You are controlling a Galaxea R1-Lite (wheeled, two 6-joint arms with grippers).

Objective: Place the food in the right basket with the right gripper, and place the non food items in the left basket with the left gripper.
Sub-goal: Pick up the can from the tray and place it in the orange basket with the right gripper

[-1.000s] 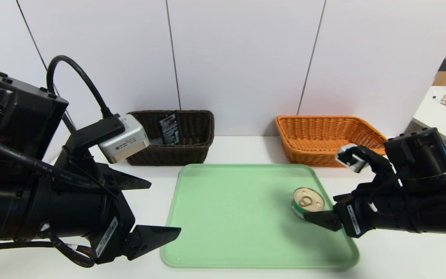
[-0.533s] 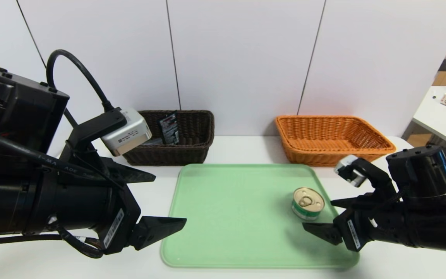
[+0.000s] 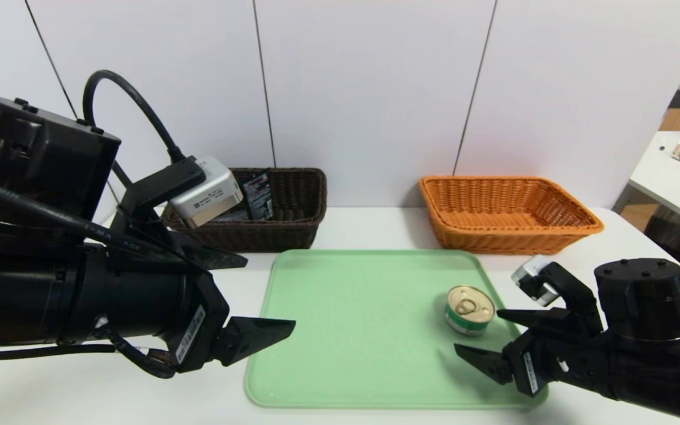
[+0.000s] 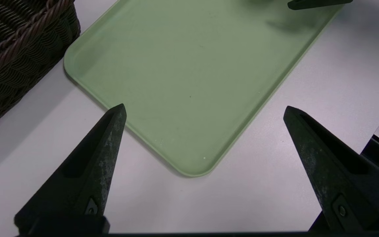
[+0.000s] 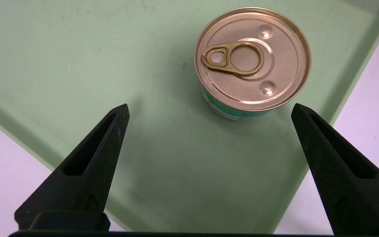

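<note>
The step in hand looks to be fetching the can (image 3: 469, 310), the one thing on the green tray (image 3: 352, 330), where it stands upright near the right edge. The right pincer (image 3: 477, 330) is wide and holds nothing, its tips beside the can on the side towards the tray's near right corner. To do this well, slide it forward and a touch inward at an even height until the can sits midway between the tips – centred first, lowered second, so neither tip lands on the lid or its ring pull (image 5: 234, 58). Close low on the green side wall, square across the round, and lift straight up before turning to the orange basket (image 3: 511, 227) at the worktop's (image 3: 369, 227) far right, since a can reads as food. The left pincer (image 3: 270, 296), also wide and holding nothing, hangs over the tray's left edge; the dark basket (image 3: 251, 236) beyond the tray's far left corner already holds a dark package (image 3: 258, 196) – best keep that arm clear
</note>
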